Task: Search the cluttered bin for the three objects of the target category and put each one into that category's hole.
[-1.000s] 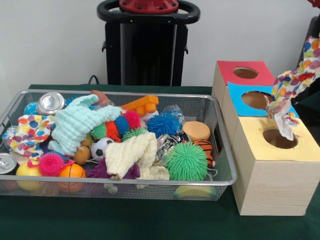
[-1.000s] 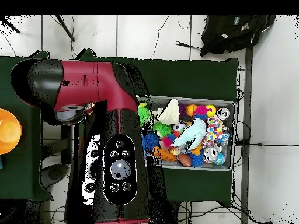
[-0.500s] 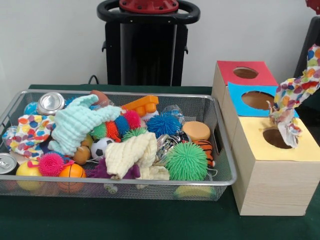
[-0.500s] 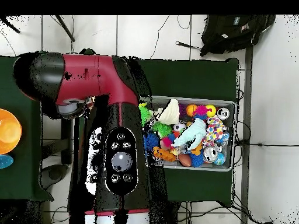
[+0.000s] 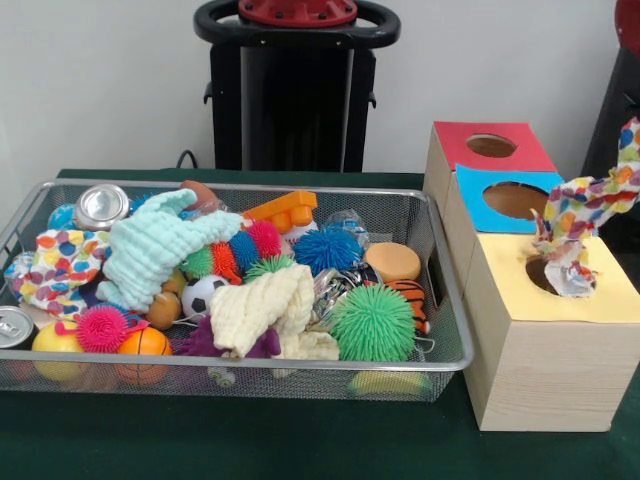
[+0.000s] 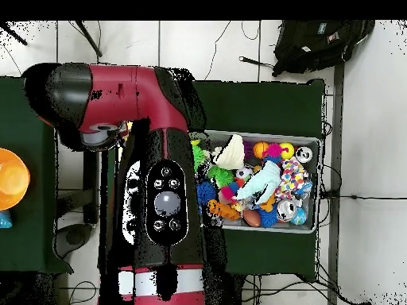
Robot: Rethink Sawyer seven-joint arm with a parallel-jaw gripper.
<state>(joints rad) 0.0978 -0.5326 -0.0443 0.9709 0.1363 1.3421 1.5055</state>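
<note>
A spotted multicolour cloth (image 5: 585, 205) hangs slanting from the right edge of the front view, and its lower end lies bunched in the hole (image 5: 545, 275) of the yellow-topped box (image 5: 540, 350). A dark part of my arm (image 5: 625, 100) shows at that right edge; the gripper's tips are out of the picture. Seen from overhead, the red arm (image 6: 163, 206) covers the boxes and the gripper. In the wire bin (image 5: 300, 365) lie a mint cloth (image 5: 150, 250), a cream cloth (image 5: 262, 305) and a second spotted cloth (image 5: 60, 265).
Behind the yellow box stand a blue-topped box (image 5: 480, 195) and a red-topped box (image 5: 455, 140), each with a round hole. The bin also holds spiky balls, cans, small sports balls and an orange brick. An orange bowl (image 6: 12, 179) sits at the overhead view's left edge.
The spotted cloth's upper end has dropped lower and to the right, and its lower end has sunk into the yellow box's hole. The arm has shifted in the overhead view.
</note>
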